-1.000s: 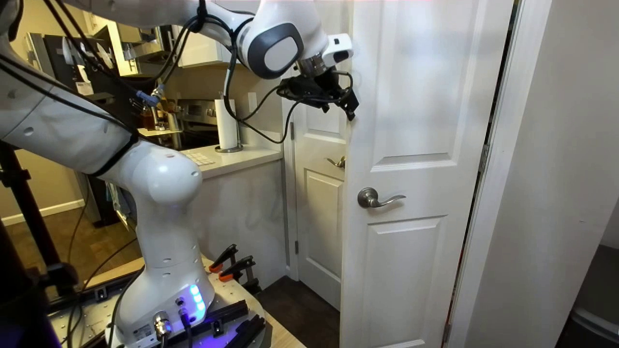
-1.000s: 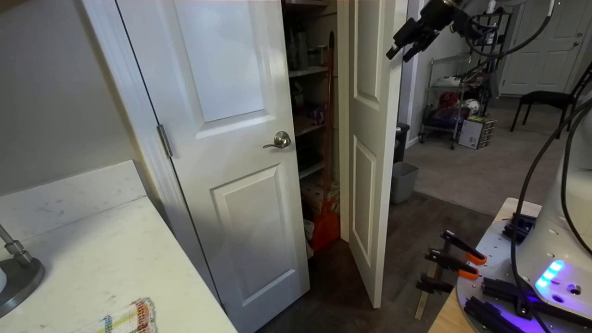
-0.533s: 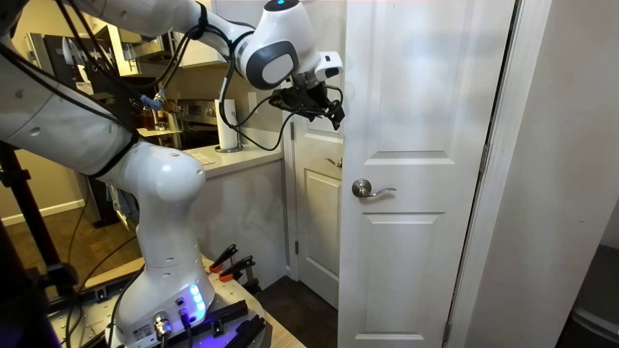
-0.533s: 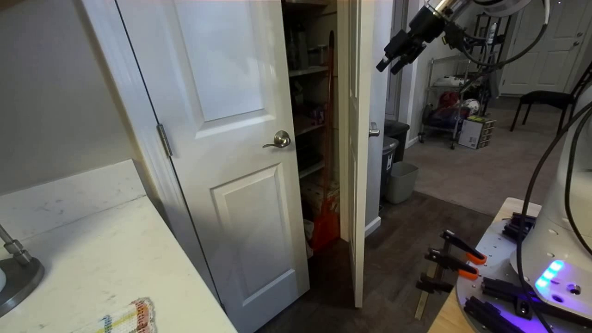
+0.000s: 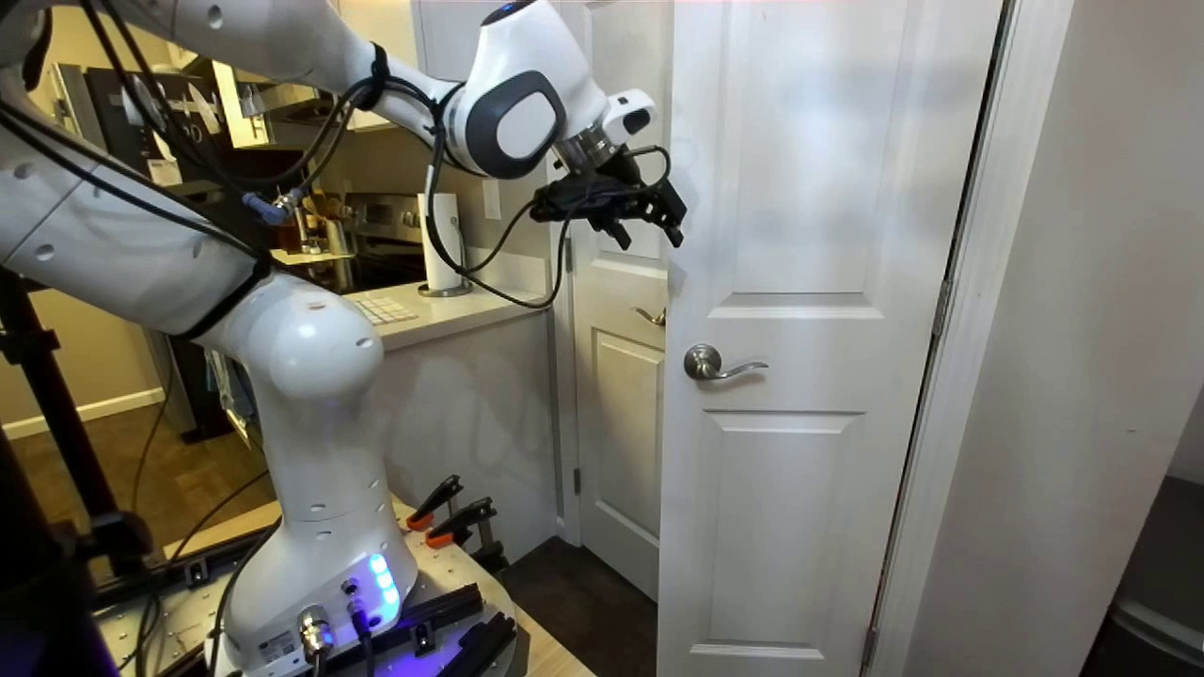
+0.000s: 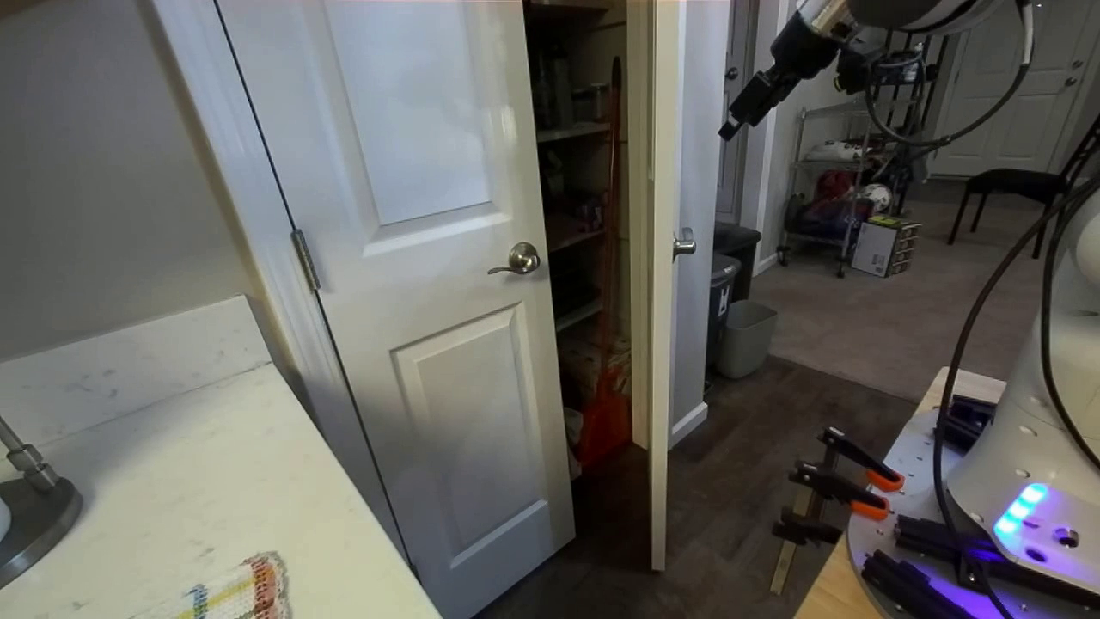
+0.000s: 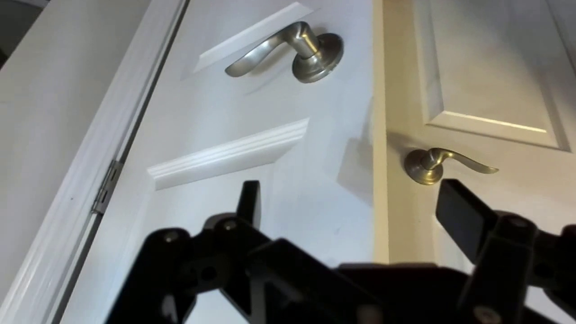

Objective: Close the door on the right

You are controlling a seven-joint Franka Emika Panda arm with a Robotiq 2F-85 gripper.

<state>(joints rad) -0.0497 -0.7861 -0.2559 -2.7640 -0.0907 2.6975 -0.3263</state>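
On my cameras I count two white doors: the right door (image 5: pixel 818 376), standing open, and the left door (image 6: pixel 434 292) beside it, each with one handle (image 5: pixel 704 362). My pincer (image 7: pixel 353 202) hangs near the right door's free edge, with its two fingers (image 7: pixel 461 220) apart. In an exterior view, two clamps (image 5: pixel 470 515) are left of the right door.

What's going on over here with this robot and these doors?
A robot arm is set to close the white door on the right, which stands ajar: in an exterior view, shelves show through the gap beside it. The open gripper holds nothing and hangs apart from that door, higher than its lever handle.
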